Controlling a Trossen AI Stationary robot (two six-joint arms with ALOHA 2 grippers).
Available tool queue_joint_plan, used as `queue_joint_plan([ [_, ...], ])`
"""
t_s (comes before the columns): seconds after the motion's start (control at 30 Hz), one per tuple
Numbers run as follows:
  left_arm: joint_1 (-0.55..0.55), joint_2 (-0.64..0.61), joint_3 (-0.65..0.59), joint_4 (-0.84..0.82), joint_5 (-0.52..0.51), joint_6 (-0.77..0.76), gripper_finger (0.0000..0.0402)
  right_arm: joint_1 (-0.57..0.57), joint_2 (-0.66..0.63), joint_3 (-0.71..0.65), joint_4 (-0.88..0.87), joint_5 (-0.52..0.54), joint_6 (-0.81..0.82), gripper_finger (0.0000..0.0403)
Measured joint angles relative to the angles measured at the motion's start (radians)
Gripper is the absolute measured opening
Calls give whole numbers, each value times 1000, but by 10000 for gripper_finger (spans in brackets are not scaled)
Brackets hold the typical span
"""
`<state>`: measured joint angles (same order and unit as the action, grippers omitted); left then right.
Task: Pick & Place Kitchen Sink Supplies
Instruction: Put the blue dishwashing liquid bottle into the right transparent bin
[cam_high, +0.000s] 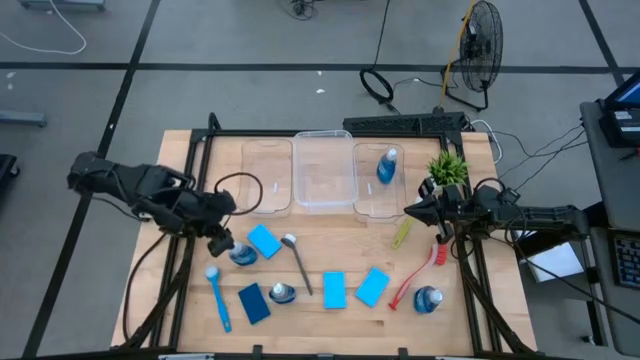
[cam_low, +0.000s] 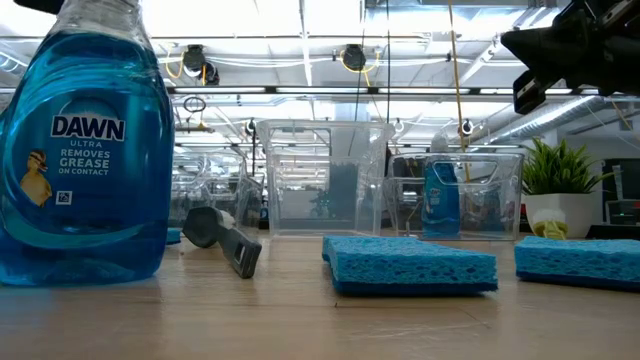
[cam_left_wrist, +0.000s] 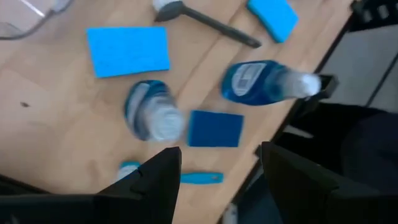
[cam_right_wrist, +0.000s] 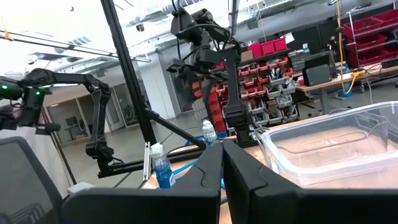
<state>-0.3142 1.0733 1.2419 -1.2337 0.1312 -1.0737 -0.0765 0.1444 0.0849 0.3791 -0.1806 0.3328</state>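
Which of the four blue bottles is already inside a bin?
The bottle in the right-hand clear bin, beside the potted plant. The other three are still out on the bare table, none in a bin.

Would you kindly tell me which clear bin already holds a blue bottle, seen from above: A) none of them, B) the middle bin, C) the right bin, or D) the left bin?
C: in the high view a blue bottle lies inside the right clear bin, while the middle bin and left bin show no bottle.
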Motion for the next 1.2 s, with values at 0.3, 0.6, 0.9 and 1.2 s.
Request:
queue_joint_plan([
  [0.3, -61, 0, 0, 12, -78, -136, 225, 0, 0, 0, 5, 0, 0, 0],
  [0.6, -108, 63, -1, 5, -88, -126, 246, 0, 0, 0, 6, 0, 0, 0],
  [0.9, -120, 154, -1, -106, -80, -84, 370, 0, 0, 0, 10, 0, 6, 0],
  [1.2, -154, 171, -1, -66, -177, -60, 376, 0, 0, 0, 13, -3, 24, 0],
])
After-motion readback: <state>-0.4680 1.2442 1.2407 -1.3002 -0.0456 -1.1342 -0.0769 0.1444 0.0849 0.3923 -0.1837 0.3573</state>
